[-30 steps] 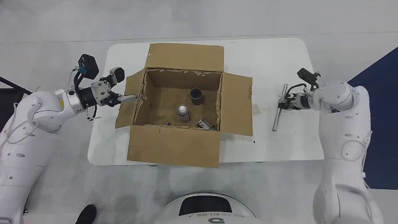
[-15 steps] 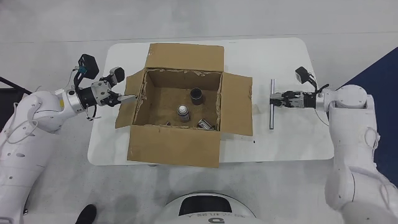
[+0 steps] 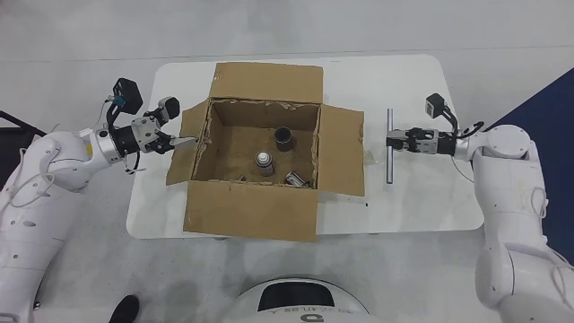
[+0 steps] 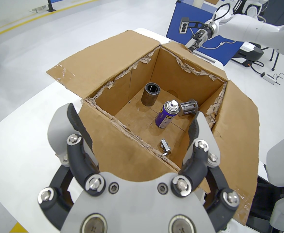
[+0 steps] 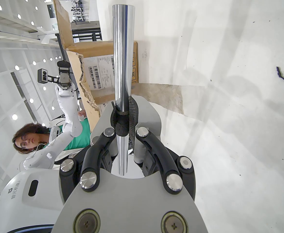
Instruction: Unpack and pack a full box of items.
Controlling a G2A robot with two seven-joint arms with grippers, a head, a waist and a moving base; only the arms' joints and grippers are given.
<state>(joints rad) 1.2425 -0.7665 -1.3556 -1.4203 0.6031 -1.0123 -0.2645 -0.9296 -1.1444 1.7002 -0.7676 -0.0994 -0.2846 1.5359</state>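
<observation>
White tabletop [image 3: 413, 211] is what I am working over, and the open cardboard box [image 3: 269, 81] sits in the middle of it with all four flaps folded out. Down on the box floor I count four things: a short dark tube [image 4: 151, 94] standing upright toward the far wall, a spray can [image 4: 167, 114] upright near the centre, a silver cage-shaped part [image 4: 188, 107] lying just beside the can, and a small metal bracket [image 4: 165, 147] by the near wall. One item is still outside: a long steel rod [image 3: 389, 144], held level and parallel to the box's right side, just beyond the right flap. My right gripper [image 3: 401, 140] has its jaws closed tight on that rod near the upper middle, the dark pads pinching it from both sides. The rod hangs just above the table. My left gripper [image 3: 184, 142] is at the box's left flap, jaws spread wide and holding nothing. I judge this to be the packing half, at the point of picking the rod up. Next I would need to bring the rod over the box and lower it in, then part the right jaws gently, since a round bar like this will likely roll. After that the left arm has no need to go in over the wall for the bracket or the can.
</observation>
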